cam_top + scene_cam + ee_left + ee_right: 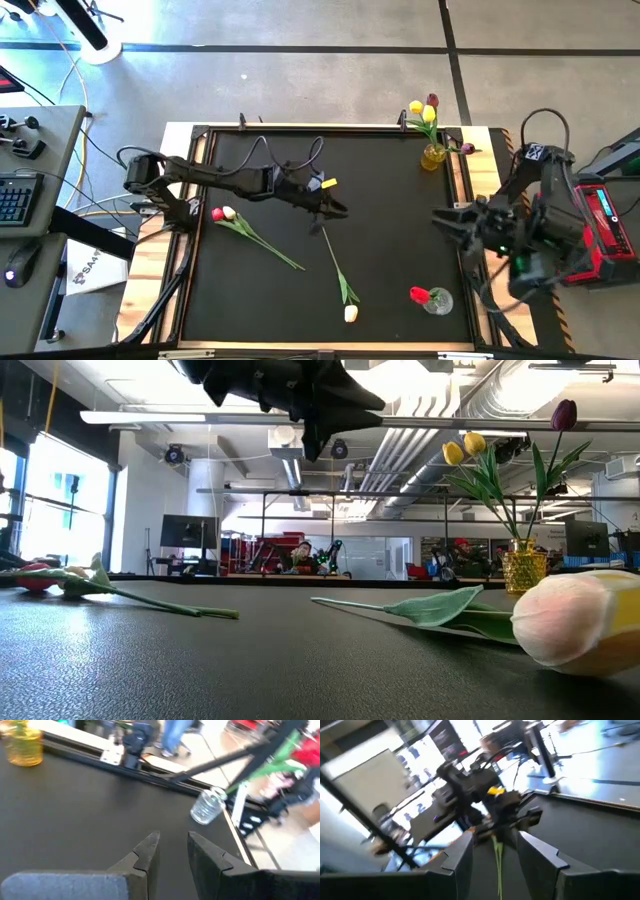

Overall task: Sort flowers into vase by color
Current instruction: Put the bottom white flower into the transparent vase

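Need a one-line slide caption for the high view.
Left gripper hovers open above a cream tulip's stem; right gripper waits by the mat's edge.

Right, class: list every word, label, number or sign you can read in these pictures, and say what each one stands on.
White board on the floor, high view: dark print beginning "SA", the rest too small to read.
Red unit at the far right of the high view: pale label strip, too small to read.
Black-and-white tag on the right arm: a pattern, no legible letters.
Nothing else is readable.
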`<act>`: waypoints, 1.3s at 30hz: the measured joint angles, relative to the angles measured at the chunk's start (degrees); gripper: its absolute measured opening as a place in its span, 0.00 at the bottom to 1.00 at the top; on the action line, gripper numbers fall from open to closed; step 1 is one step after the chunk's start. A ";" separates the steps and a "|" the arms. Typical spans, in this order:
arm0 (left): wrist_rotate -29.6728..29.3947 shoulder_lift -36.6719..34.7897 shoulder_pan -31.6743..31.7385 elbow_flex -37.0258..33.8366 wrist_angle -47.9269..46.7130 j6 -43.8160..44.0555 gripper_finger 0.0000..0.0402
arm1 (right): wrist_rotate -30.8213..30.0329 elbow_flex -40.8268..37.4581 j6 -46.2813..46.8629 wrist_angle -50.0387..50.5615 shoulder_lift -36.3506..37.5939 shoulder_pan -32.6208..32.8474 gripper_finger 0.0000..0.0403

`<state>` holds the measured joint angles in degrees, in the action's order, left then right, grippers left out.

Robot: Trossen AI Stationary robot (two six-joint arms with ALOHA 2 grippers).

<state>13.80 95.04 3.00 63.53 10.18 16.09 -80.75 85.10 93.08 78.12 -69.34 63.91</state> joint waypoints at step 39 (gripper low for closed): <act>13.39 -0.37 -2.12 17.88 -36.37 -21.73 0.28 | 19.30 -0.07 -52.70 -65.28 -9.09 -26.37 0.35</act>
<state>27.18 94.67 0.88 81.41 -26.19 -5.64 -61.45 85.03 40.39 12.84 -78.43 37.54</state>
